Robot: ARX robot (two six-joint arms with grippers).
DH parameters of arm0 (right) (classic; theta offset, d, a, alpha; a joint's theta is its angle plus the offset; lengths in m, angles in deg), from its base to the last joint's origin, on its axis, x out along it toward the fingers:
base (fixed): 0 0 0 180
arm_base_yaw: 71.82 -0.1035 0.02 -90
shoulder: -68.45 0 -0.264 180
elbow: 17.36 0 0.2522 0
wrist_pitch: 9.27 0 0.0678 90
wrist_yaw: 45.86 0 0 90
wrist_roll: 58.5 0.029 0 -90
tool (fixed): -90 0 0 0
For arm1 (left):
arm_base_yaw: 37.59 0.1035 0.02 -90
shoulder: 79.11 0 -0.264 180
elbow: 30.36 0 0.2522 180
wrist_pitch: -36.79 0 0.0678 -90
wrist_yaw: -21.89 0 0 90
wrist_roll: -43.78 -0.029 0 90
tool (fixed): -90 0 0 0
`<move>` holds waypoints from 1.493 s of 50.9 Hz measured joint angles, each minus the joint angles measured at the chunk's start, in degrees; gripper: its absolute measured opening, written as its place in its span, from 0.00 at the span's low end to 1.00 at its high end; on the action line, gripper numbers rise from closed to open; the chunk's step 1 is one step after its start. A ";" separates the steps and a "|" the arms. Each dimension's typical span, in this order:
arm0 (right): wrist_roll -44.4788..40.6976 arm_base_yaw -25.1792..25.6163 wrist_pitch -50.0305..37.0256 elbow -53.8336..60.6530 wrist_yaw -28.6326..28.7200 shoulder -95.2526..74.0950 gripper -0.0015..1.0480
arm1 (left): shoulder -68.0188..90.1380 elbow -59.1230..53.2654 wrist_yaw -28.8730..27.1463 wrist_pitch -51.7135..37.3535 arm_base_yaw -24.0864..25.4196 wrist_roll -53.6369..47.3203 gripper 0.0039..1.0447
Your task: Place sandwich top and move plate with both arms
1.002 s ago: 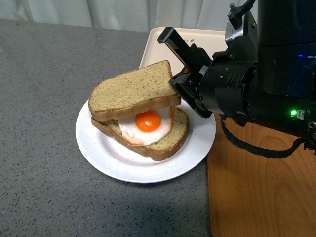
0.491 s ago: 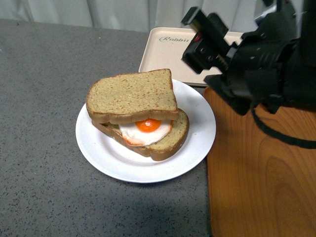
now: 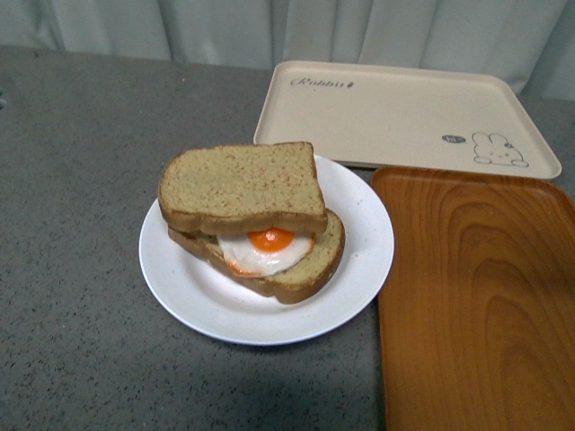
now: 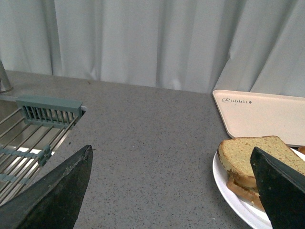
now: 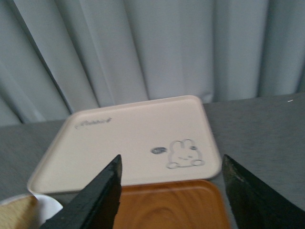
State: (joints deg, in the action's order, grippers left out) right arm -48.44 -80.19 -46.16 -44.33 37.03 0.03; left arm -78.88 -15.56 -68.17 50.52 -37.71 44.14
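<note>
Resting on the egg slice (image 3: 301, 269), the top (image 3: 241, 184) completes the sandwich on the plate (image 3: 198, 287), mid-surface, left of the wood tray (image 3: 476, 296). Left fingers (image 4: 57, 195) and right fingers (image 5: 97, 200): wide apart, empty, presumably ready to take one plate rim each.

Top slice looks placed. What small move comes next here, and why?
Probably bring the open left gripper and right gripper toward opposite rims of the plate: the sandwich top already rests on the egg slice, and both grippers are empty.
</note>
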 joint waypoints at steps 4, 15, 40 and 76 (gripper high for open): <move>-4.33 4.90 7.91 4.24 5.27 11.17 0.46 | 0.00 0.00 0.04 0.00 0.00 0.00 0.94; -8.72 8.17 43.85 9.79 7.02 52.22 0.14 | 0.00 0.00 0.07 0.00 0.00 -0.02 0.94; -9.81 8.22 50.62 12.83 7.21 68.15 0.01 | -0.02 0.00 0.04 0.00 0.00 -0.02 0.94; 11.26 7.30 63.80 8.55 6.14 60.33 0.92 | 19.80 3.56 -2.69 1.29 -2.38 46.69 0.94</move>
State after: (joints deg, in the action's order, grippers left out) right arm -37.18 -72.88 17.64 -35.79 43.17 60.36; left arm -59.08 -12.00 -70.86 51.81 -40.09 90.82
